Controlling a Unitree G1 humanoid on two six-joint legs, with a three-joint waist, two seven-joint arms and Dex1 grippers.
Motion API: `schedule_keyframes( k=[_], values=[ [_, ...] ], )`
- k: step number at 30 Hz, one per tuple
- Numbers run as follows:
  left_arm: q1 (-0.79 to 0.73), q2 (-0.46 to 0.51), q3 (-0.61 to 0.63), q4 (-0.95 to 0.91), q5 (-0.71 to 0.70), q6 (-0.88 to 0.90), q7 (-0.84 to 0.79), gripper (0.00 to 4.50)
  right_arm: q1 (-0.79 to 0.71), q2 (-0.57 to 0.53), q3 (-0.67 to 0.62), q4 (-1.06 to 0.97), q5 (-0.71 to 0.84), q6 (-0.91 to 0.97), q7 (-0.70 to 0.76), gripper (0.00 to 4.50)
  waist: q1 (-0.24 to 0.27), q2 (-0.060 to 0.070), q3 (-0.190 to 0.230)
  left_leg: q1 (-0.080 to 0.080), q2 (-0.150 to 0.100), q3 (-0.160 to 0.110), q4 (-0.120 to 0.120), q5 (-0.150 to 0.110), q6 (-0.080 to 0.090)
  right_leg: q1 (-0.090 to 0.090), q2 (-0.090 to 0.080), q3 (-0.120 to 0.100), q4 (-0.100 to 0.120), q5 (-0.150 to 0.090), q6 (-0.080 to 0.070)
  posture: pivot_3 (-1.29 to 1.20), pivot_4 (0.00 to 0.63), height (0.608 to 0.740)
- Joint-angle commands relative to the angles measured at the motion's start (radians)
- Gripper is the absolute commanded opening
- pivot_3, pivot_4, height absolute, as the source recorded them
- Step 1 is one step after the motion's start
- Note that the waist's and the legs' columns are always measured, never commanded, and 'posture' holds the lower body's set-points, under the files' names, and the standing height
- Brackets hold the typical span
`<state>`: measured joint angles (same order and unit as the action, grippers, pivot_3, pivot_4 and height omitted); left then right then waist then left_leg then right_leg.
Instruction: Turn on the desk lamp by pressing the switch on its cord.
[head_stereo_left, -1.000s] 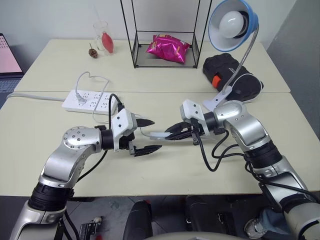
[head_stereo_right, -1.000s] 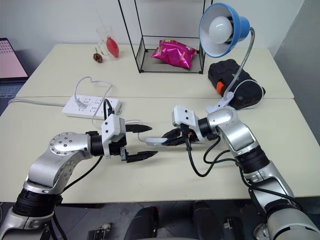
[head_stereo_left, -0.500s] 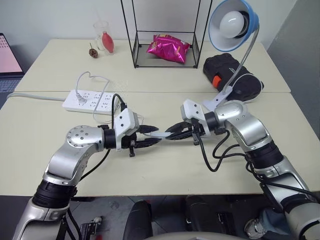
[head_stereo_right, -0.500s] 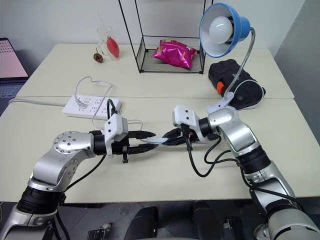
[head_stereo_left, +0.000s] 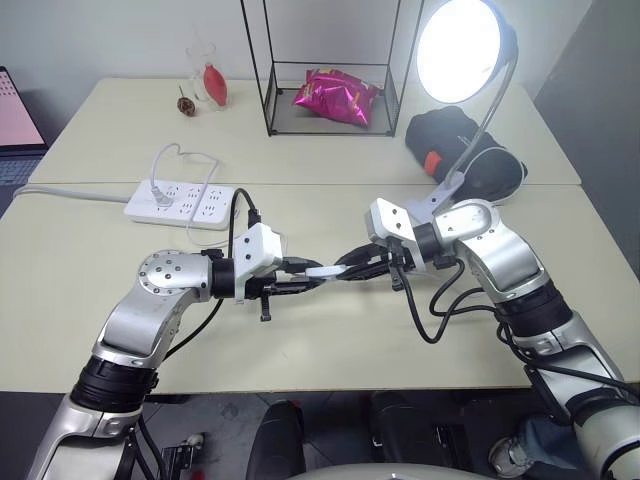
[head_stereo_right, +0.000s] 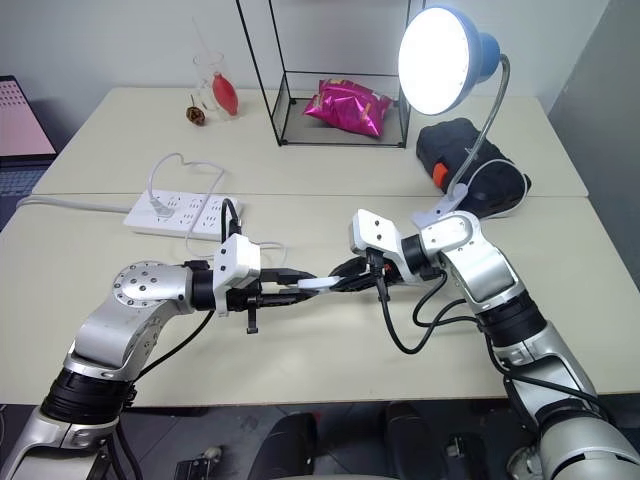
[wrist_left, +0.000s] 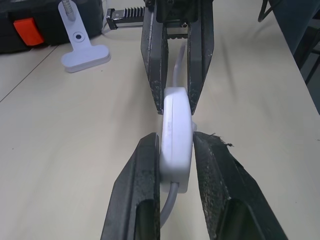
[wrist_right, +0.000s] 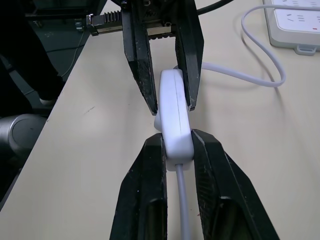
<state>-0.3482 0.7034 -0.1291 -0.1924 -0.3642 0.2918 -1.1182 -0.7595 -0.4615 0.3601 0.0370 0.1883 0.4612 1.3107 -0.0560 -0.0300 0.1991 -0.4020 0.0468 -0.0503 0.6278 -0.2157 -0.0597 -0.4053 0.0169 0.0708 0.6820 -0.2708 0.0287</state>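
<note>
Black fingers of the left gripper (wrist_left: 176, 150) were closed tight on one end of the switch (wrist_left: 176, 127), pinching the white oblong body from both sides. The right gripper (wrist_right: 172, 145) was likewise clamped on the opposite end, so the two grippers met nose to nose with the switch bridged between them, held up off the tabletop. In the head views the switch (head_stereo_left: 325, 271) sat roughly midway across the front table (head_stereo_left: 330, 350), between the left gripper (head_stereo_left: 300, 278) and the right gripper (head_stereo_left: 350, 268).

From each end of the switch the cord (wrist_right: 260, 75) ran off: one stretch looped across the table toward the white power strip (head_stereo_left: 180, 202), where a plug was seated; the other stretch passed back between the right gripper's fingers.

Farther right and back, the white clip base (wrist_left: 84, 54) of the desk lamp (head_stereo_right: 440, 60) lay on the table beside a black case with an orange latch (head_stereo_left: 470, 150). Its silver gooseneck rose from there, and the blue shade glowed bright white: the bulb was lit.

On the rear table stood a black wire-frame rack (head_stereo_left: 330, 70) with a pink snack bag (head_stereo_left: 335, 97) inside it, and to its left a clear glass holding something red (head_stereo_left: 208, 78), with a small brown object just beside it.
</note>
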Motion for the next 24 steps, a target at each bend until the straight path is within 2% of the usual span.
schedule_keyframes(
  k=[1, 5, 7, 10, 21, 24],
  values=[
    [-0.010, -0.008, 0.029, 0.011, 0.017, -0.026, 0.031, 0.67, -0.006, 0.015, -0.011, -0.055, 0.042, -0.002, 0.004, 0.38, 0.000, 0.000, 0.000, 0.000, 0.000, 0.000, 0.000, 0.000, 0.000, 0.000, 0.000, 0.000, 0.000, 0.000, 0.000, 0.00, 0.150, 0.740],
    [-0.005, -0.005, 0.029, 0.009, 0.021, -0.038, 0.021, 0.67, -0.007, 0.018, -0.010, -0.058, 0.044, -0.003, 0.009, 0.38, 0.000, 0.000, 0.000, 0.000, 0.000, 0.000, 0.000, 0.000, 0.000, 0.000, 0.000, 0.000, 0.000, 0.000, 0.000, 0.00, 0.150, 0.740],
    [-0.002, 0.001, 0.025, 0.014, 0.033, -0.055, 0.013, 1.35, -0.010, 0.019, -0.010, -0.057, 0.044, -0.005, 0.012, 0.38, 0.000, 0.000, 0.000, 0.000, 0.000, 0.000, 0.000, 0.000, 0.000, 0.000, 0.000, 0.000, 0.000, 0.000, 0.000, 0.00, 0.150, 0.740],
    [0.002, 0.007, 0.023, 0.023, 0.048, -0.084, 0.003, 2.04, -0.011, 0.020, -0.010, -0.055, 0.043, -0.008, 0.014, 0.37, 0.000, 0.000, 0.000, 0.000, 0.000, 0.000, 0.000, 0.000, 0.000, 0.000, 0.000, 0.000, 0.000, 0.000, 0.000, 0.00, 0.150, 0.740],
    [0.029, 0.056, 0.051, -0.010, 0.073, -0.126, -0.018, 4.34, -0.029, 0.020, 0.024, 0.033, -0.014, -0.116, -0.009, 0.37, -0.001, 0.000, 0.000, 0.000, 0.000, 0.000, 0.000, 0.000, 0.000, 0.000, 0.000, 0.000, 0.000, 0.000, 0.000, 0.00, 0.150, 0.740],
    [0.073, 0.102, 0.082, -0.046, 0.065, -0.110, -0.024, 4.35, -0.054, 0.039, 0.036, 0.131, -0.059, -0.188, -0.030, 0.37, -0.003, 0.000, 0.000, 0.000, 0.000, 0.000, 0.000, 0.000, 0.000, 0.000, 0.000, 0.000, 0.000, 0.000, 0.000, 0.00, 0.150, 0.740]
  ],
)
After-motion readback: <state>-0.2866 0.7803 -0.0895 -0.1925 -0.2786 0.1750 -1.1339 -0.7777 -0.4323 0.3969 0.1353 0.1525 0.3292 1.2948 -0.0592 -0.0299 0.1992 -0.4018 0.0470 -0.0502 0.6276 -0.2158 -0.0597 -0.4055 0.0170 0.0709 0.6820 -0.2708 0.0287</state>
